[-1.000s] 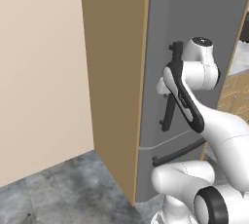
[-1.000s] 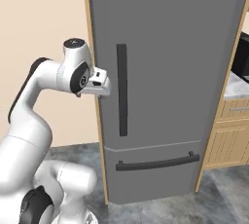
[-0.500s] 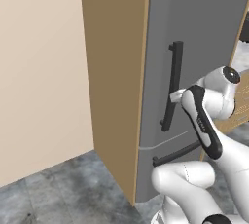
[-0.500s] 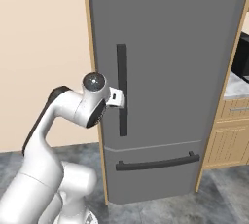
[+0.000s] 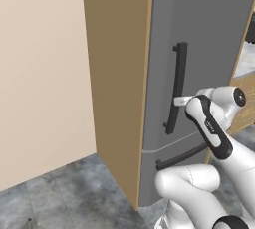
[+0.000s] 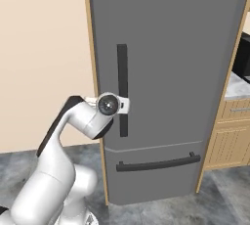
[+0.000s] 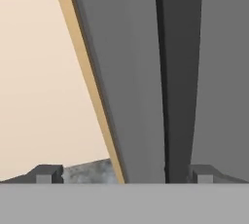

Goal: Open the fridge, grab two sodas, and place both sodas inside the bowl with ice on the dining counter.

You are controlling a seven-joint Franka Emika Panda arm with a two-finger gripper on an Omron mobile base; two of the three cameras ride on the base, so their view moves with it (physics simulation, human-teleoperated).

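Arm dropped and swung in; tool [image 7: 124,175] spread wide, empty, handle [image 7: 177,72] just ahead toward one fingertip. Fridge [image 6: 166,48] still shut. Risk: off-centre closing slips off handle.

The white arm is folded low, with the elbow low and the forearm angled up toward the wrist. The hand is held level, pointing forward. The pincer [image 7: 124,173] is spread wide, its two dark fingertips [image 7: 47,173] seen far apart at the bottom of the hand view. Nothing is gripped between the jaws. In the base views, the wrist [image 6: 110,105] is turned sideways.
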